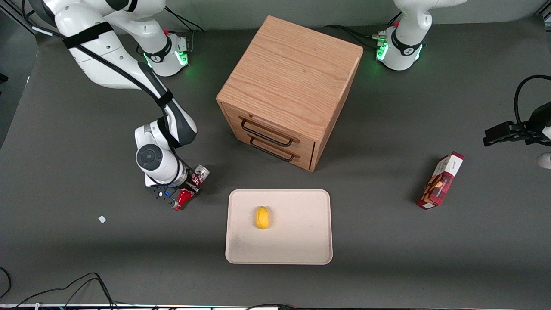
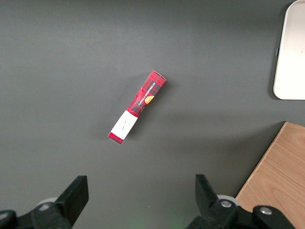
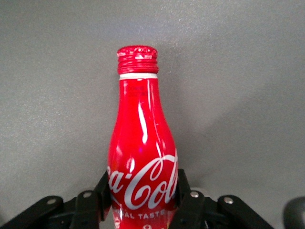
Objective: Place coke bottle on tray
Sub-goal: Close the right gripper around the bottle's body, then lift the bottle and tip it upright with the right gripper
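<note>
Nearest to the front camera, and a little to the side of the hand toward the parked arm's end, lies the tray [image 1: 301, 245] on the table [image 1: 64, 258], with a small yellow fruit-like thing [image 1: 262, 217] on it, which I cannot name for sure; the hand [image 1: 186, 189] itself is low over the table just beside the tray's corner, and its two fingers [image 3: 187, 191] are closed against both sides of the coke bottle [image 3: 142, 157]; in the right wrist view they press the lower body at the white script, while the neck and the red cap stand free out of the hand; in the front view the bottle [image 1: 191, 189] lies tilted, the silver base pointing away from the camera, and whether it rests on the table or is lifted I cannot tell; I judge the bottle stiff, smooth and glossy, so it may slip or turn between the fingers, and rather light; the wide lower body is the good place to hold, not the narrow neck; farther from the camera than the hand stands the wooden drawer cabinet [image 1: 292, 86]; well apart, toward the parked arm's end, lies a red snack box [image 1: 441, 181].
</note>
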Motion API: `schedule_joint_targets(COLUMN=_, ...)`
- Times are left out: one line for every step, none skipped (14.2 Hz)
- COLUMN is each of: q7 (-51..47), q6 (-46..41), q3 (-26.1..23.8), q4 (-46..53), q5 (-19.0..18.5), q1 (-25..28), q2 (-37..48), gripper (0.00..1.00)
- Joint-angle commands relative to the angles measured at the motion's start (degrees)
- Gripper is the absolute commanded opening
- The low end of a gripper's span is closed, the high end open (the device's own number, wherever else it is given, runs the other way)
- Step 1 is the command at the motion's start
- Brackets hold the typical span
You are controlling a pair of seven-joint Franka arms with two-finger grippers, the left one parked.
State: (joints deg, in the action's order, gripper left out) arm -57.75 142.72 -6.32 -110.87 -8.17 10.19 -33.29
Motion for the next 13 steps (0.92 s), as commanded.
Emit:
schedule_joint_targets(q7=-1.75, q6=-1.38, q3=0.08, q4=0.92, q5=-1.94, q1=0.09, q2=1.90, gripper=0.00)
schedule_joint_targets(q7=-1.58, q6=-3.74, q3=0.08, q4=1.00, q5=-1.94, q1=0.00, q2=3.74, gripper=0.00)
schedule_joint_targets(q7=-0.88, q6=-7.07, q3=-0.01, q4=1.01, q5=-1.94, q1=-0.17, q2=5.85, gripper=0.00)
schedule_joint_targets(q7=0.78, q6=-9.80, q3=-0.18, q4=1.01, q5=-1.68, q1=-0.35, q2=8.13, gripper=0.00)
schedule_joint_targets(q7=2.45, q6=-12.52, q3=-0.27, q4=1.09, q5=-1.24, q1=-0.87, q2=10.33, gripper=0.00)
schedule_joint_targets(q7=4.47, q6=-15.51, q3=-0.71, q4=1.27, q5=-0.97, q1=-1.66, q2=12.53, gripper=0.00)
schedule_joint_targets(q7=6.49, q6=-18.24, q3=-1.50, q4=1.70, q5=-0.19, q1=-2.97, q2=14.64, gripper=0.00)
schedule_joint_targets(q7=8.95, q6=-22.09, q3=-2.29, q4=3.10, q5=1.47, q1=-4.29, q2=16.66, gripper=0.00)
schedule_joint_targets(q7=11.93, q6=-26.66, q3=-3.16, q4=4.59, q5=3.06, q1=-5.61, q2=18.51, gripper=0.00)
schedule_joint_targets(q7=15.01, q6=-30.53, q3=-3.35, q4=6.87, q5=4.12, q1=-6.41, q2=19.92, gripper=0.00)
schedule_joint_targets(q7=17.13, q6=-35.35, q3=-3.44, q4=9.50, q5=5.34, q1=-7.28, q2=20.98, gripper=0.00)
schedule_joint_targets(q7=18.45, q6=-39.23, q3=-3.35, q4=12.49, q5=6.49, q1=-7.38, q2=21.77, gripper=0.00)
schedule_joint_targets(q7=18.90, q6=-42.66, q3=-3.35, q4=15.30, q5=6.76, q1=-7.38, q2=22.12, gripper=0.00)
